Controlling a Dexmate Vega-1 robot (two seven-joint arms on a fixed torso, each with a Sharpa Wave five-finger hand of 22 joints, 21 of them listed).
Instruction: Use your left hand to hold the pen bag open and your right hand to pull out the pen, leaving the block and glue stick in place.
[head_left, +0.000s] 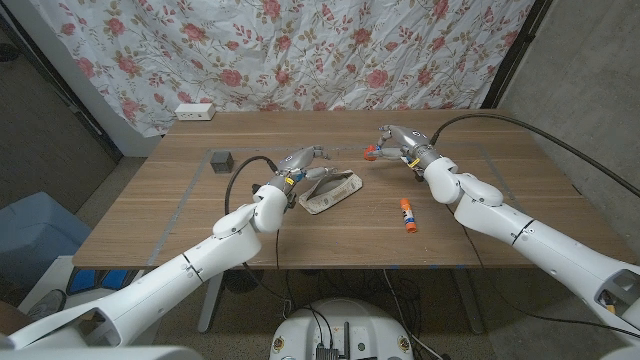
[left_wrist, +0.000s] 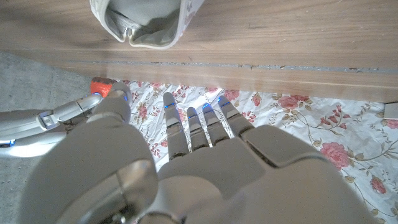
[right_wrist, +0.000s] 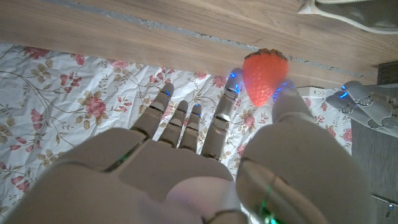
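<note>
We've got a strawberry-shaped object pinched in our right hand (head_left: 392, 145), while our left hand (head_left: 300, 163) has fingers spread apart just beside the pen bag (head_left: 330, 190).

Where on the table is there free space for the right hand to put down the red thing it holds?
The right hand pinches a strawberry-shaped object. Bare wood lies right of the glue stick, and also between the dark block and the white power strip. It is crowded around the pen bag, beside the left hand.
</note>
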